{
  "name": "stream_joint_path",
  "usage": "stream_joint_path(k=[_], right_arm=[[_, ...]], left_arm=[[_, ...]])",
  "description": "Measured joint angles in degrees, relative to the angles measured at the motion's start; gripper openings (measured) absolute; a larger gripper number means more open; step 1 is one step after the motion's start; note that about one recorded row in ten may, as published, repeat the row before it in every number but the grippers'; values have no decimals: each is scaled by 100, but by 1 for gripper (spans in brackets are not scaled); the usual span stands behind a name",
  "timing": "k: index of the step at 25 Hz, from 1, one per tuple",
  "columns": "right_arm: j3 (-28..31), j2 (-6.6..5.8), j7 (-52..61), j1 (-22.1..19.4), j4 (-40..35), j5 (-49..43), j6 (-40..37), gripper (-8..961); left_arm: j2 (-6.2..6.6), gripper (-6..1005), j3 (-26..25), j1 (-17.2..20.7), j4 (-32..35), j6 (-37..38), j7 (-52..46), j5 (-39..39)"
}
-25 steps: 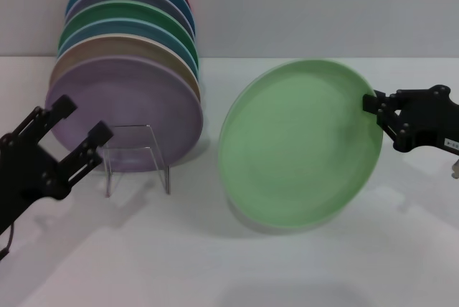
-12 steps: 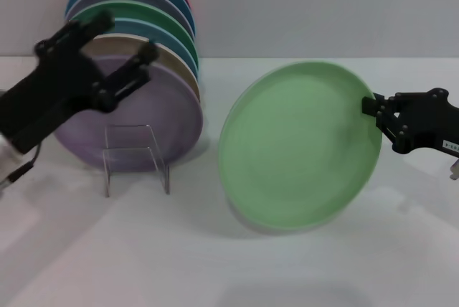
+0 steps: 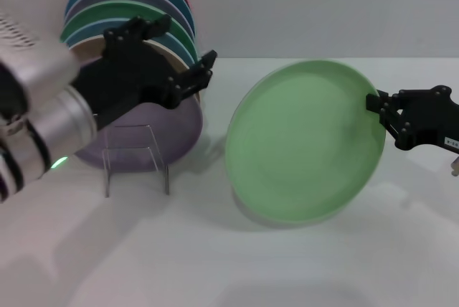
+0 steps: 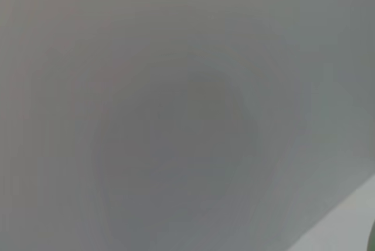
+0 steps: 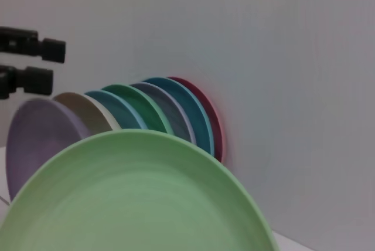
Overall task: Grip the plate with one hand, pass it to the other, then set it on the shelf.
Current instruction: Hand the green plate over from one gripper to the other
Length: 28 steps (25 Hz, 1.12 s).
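Observation:
The light mint-green plate (image 3: 305, 145) stands tilted on edge right of centre in the head view, its lower rim at the table. My right gripper (image 3: 378, 108) is shut on its right rim. The plate also fills the bottom of the right wrist view (image 5: 129, 198). My left gripper (image 3: 183, 43), black and open, is raised in front of the plate stack, left of the mint plate and apart from it. It shows far off in the right wrist view (image 5: 44, 63). The metal wire shelf (image 3: 136, 158) stands on the table below the left gripper.
A row of coloured plates (image 3: 133, 2) leans against the wall behind the shelf, with a lilac plate (image 3: 179, 128) at the front. The same row shows in the right wrist view (image 5: 170, 110). The left wrist view shows mostly plain grey wall, with a bit of white table and a green plate edge at the lower right.
My left arm has risen from the lower left and swung right, across the plate stack toward the mint plate. The right gripper and the plate have shifted slightly right.

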Motion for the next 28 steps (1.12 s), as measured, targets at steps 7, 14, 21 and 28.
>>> stream_joint_path(k=[7, 14, 21, 28], right_arm=[[120, -4, -381, 133, -283, 72, -12, 18], [144, -3, -746, 182, -502, 317, 28, 18], [139, -4, -936, 177, -583, 381, 51, 18], [165, -5, -972, 164, -565, 479, 256, 18]], left_arm=[[-703, 762, -425, -350, -916, -2277, 746, -541], [-1873, 762, -1410, -362, -1020, -3862, 2884, -1756], [-1904, 746, -1937, -510, -885, -4450, 3495, -2921], [-1962, 723, -2061, -601, -569, -4579, 3651, -3027]])
